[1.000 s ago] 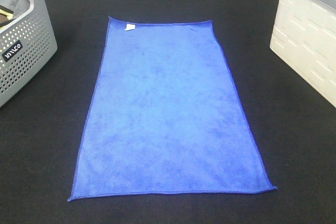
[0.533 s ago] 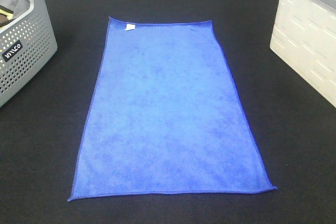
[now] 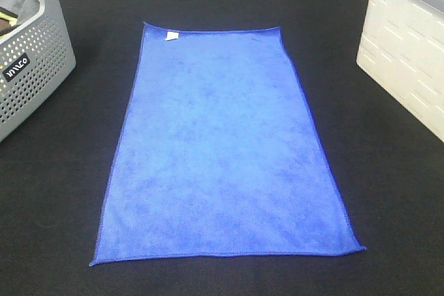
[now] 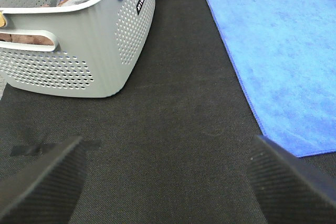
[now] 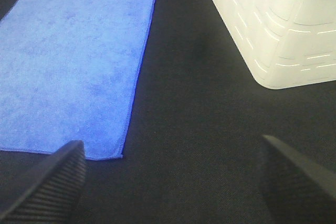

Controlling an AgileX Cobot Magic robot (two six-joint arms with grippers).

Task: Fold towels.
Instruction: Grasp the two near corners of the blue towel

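Observation:
A bright royal-blue towel [image 3: 222, 143] lies flat and unfolded in the middle of the black table, long side running away from the front, with a small white tag [image 3: 171, 35] near its far left corner. Neither gripper shows in the high view. In the left wrist view my left gripper [image 4: 168, 182] is open and empty above bare black cloth, with the towel [image 4: 283, 51] off to one side. In the right wrist view my right gripper [image 5: 173, 182] is open and empty, well above the table.
A grey perforated basket [image 3: 28, 67] holding cloths stands at the left; it also shows in the left wrist view [image 4: 79, 40]. A white crate [image 3: 409, 46] stands at the right, also in the right wrist view [image 5: 278, 30]. Black cloth covers the table [image 3: 388, 192].

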